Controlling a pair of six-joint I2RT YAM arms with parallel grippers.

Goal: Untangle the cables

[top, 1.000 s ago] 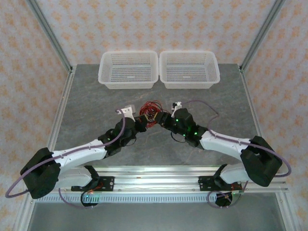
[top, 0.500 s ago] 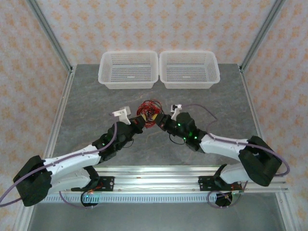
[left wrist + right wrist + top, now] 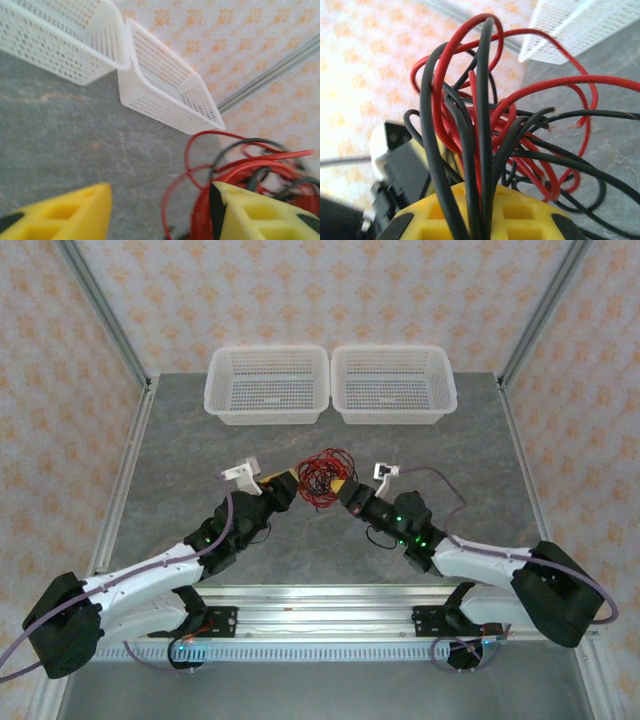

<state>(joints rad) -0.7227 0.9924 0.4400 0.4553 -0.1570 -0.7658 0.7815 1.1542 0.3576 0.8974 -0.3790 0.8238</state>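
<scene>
Right claw (image 3: 343, 490) grips the cables (image 3: 322, 475), while left claw (image 3: 284, 484) gapes open just beside them.

Noted: cables (image 3: 322, 478), very thin red and black wires, snarled into one clump of overlapping loops, bunched over the middle of the table (image 3: 180, 440).

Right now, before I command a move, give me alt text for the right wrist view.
A tangle of thin red and black cables rises in loops from the right gripper, whose yellow fingers look shut on several strands at the bottom edge. Behind it lie the grey table and, top right, a corner of a white mesh basket.
</scene>
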